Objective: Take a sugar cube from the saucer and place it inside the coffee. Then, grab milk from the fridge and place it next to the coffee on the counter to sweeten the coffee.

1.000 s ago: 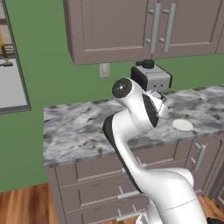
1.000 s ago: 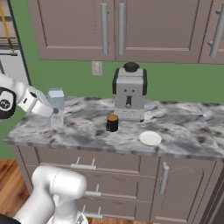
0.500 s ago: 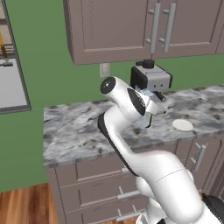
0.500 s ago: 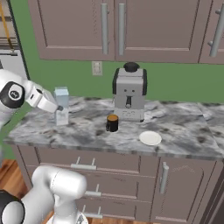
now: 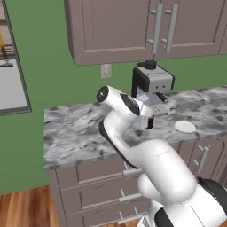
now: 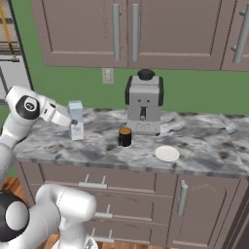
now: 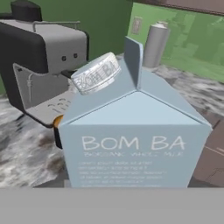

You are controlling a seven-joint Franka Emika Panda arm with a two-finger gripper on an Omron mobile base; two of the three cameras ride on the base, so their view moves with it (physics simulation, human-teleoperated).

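My gripper (image 6: 72,122) is shut on the milk (image 6: 76,119), a pale blue-grey gabled carton, low over the left part of the counter (image 6: 97,153). In the hand view the milk (image 7: 133,140) looms close, and my fingertips are hidden behind it. The coffee (image 6: 125,136), a black cup with an orange-brown top, stands to the carton's right, in front of the espresso machine, and peeks out behind the carton (image 7: 57,124). Further right lies the white saucer (image 6: 167,153), also seen past my arm (image 5: 185,127). The sugar cube is hidden.
The grey-and-black espresso machine (image 6: 143,102) stands at the back of the counter, behind the cup. Wall cabinets (image 6: 126,29) hang above. The fridge (image 5: 12,86) is at the far left. Mauve drawers with bar handles (image 6: 92,185) run below the stone top.
My arm has carried the milk to the right and a little lower, closer to the coffee. Cup and saucer have not moved.
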